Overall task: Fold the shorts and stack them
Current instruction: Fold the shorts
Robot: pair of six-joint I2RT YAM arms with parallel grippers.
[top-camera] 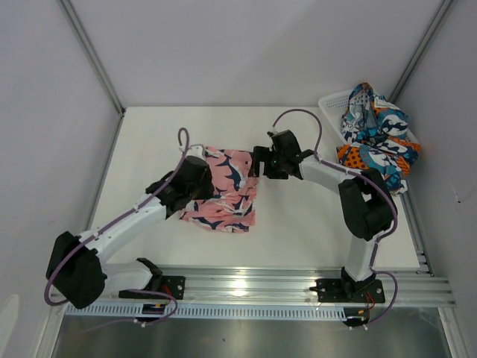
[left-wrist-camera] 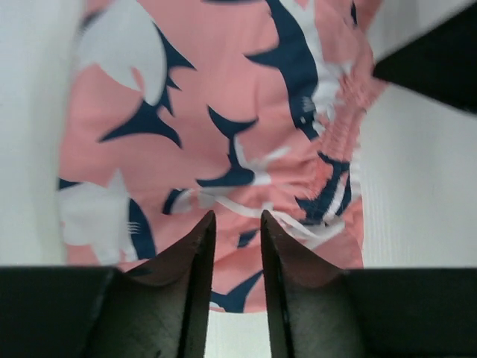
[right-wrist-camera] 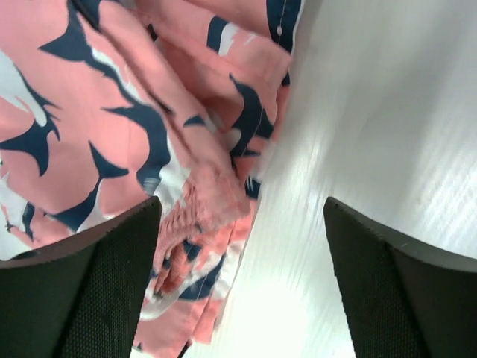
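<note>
Pink shorts [top-camera: 227,198]: soft woven fabric, salmon pink with navy and white swooping bird-like shapes; lies rumpled and roughly rectangular on the table, left of centre in the top view, between the two grippers
Waistband [left-wrist-camera: 350,97]: gathered elastic edge, puckered into fine ridges, running down the right of the left wrist view
Drawstring [left-wrist-camera: 253,212]: thin white cord lying across the fabric just beyond the left fingertips
Patterned shorts [top-camera: 376,138]: crumpled heap in blue, teal, orange and white, upper right of the top view; sits in the basket and spills over its near rim, well apart from the pink pair
Basket [top-camera: 332,101]: white plastic mesh, tilted against the right wall
Table [top-camera: 313,224]: matt white, smooth, with a faint sheen in the right wrist view
Left gripper [left-wrist-camera: 232,218]: black, tapered fingers with only a narrow slot between them; tips sit over the pink fabric at its left edge, nothing seen pinched in the slot
Right gripper [right-wrist-camera: 242,205]: fingers spread wide, gripping nothing; its left finger overlaps the bunched right edge of the pink shorts, its right finger over bare table
Finger pads [right-wrist-camera: 97,298]: black, finely dimpled rubber-like texture
Cables [top-camera: 298,113]: purple, looped above each wrist
Rail [top-camera: 298,287]: ribbed silver metal along the near table edge, carrying both arm bases
</note>
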